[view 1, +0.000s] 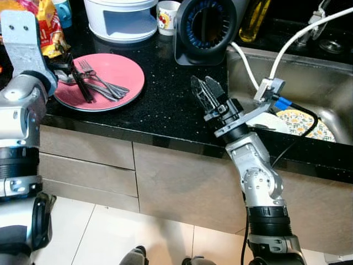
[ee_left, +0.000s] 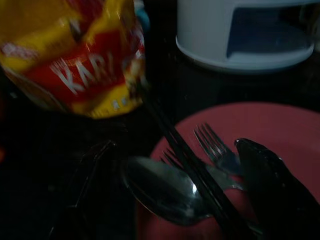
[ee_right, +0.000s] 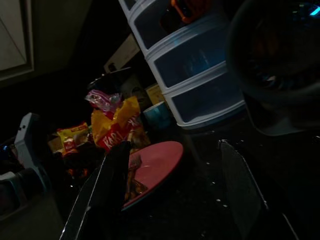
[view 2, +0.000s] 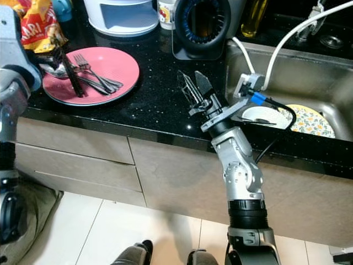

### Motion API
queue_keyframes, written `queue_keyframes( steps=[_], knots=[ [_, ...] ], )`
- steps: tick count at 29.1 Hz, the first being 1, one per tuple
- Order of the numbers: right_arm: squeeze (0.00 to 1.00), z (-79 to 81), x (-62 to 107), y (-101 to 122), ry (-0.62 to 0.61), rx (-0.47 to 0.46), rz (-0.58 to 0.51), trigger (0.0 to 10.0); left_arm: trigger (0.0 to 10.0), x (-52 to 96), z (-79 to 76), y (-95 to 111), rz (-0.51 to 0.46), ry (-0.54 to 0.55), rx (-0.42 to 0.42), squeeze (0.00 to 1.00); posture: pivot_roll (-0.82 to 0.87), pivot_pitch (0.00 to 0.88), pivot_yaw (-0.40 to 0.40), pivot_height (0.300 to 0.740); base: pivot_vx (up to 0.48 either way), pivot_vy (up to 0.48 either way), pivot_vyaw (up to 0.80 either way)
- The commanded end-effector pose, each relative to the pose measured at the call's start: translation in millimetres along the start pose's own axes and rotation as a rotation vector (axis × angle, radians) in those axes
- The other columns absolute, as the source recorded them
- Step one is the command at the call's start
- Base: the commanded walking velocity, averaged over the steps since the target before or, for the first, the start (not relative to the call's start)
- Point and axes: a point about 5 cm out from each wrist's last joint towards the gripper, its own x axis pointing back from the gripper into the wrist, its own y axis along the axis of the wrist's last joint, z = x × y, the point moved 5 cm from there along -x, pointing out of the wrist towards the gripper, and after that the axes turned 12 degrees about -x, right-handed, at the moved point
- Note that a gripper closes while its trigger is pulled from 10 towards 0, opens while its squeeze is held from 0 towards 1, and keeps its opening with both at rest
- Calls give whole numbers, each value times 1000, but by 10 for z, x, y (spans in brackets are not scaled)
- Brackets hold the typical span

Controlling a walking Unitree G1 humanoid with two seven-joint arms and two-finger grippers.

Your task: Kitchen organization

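Observation:
A pink plate lies on the black counter at the left and carries several forks, a spoon and black chopsticks. My left gripper hovers low over the plate's left edge. It is open, one finger on each side of the spoon bowl and the chopsticks, and I cannot tell whether it touches them. My right gripper is open over bare counter between the plate and the sink, with nothing between its fingers.
A yellow-red snack bag stands just behind the plate. A white drawer unit, a mug and a black fan line the back. The sink at right holds a floral plate; a white hose runs above it.

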Motion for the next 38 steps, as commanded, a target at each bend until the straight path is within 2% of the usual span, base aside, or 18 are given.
queue_keyframes(
  steps=[1,5,9,20,29,34,38],
  knots=[
    [0,5,36,-4,-9,5,7,10000,10000,-37,-35,-70,41,-8,23,0,109,150,-1,740,0,0,0],
    [0,2,49,1,-16,8,7,10000,10000,-60,-53,-134,78,-13,34,0,107,154,2,740,0,0,0],
    [0,16,63,3,-17,4,5,10000,10000,-97,-67,-187,123,-19,82,0,103,162,10,740,0,0,0],
    [0,143,80,-26,51,-5,15,10000,10000,-126,-82,-135,120,-34,79,0,107,166,16,740,0,0,0],
    [0,91,91,32,27,14,0,10000,10000,-121,-222,-56,108,-79,80,0,106,165,14,740,0,0,800],
    [0,42,87,42,-6,7,-14,10000,10000,-125,-230,-26,101,-85,82,0,107,163,15,740,0,0,800],
    [0,-5,87,42,-37,5,-19,10000,10000,-128,-238,-21,98,-94,82,0,106,162,15,740,0,0,0]
  ],
)
